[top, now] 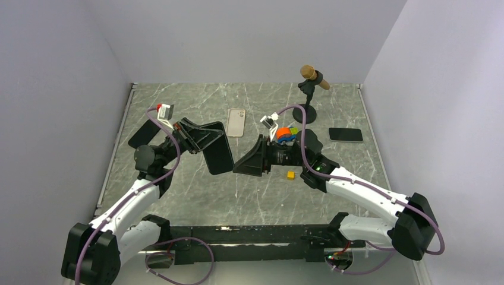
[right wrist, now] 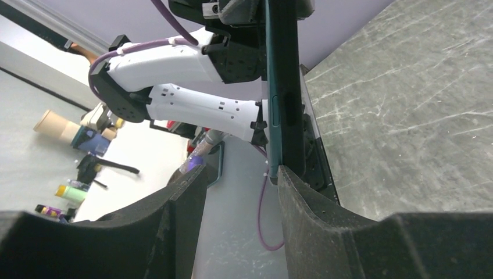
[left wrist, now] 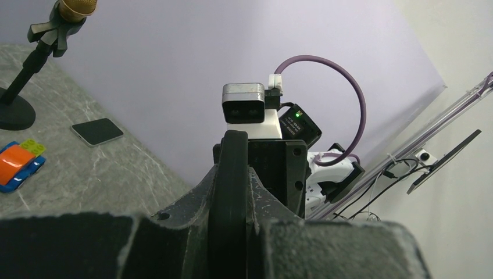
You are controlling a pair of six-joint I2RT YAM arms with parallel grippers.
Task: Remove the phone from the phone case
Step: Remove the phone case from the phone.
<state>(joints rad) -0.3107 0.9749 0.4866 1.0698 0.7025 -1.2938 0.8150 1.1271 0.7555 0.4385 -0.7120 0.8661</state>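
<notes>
Black and matte, the phone [top: 217, 151] is a flat, round-cornered slab held tilted above the veined grey marble table [top: 356, 113]. The left gripper [top: 205, 138] is clamped on its upper end. The right gripper [top: 243, 164] stands parted at the slab's lower corner. In the right wrist view, the grainy wedge-shaped fingers [right wrist: 181, 221] have a gap between them, and the phone's thin edge stands upright just above one tip; contact there cannot be told. A pale rounded slab [top: 236, 122] lies flat on the marble behind.
</notes>
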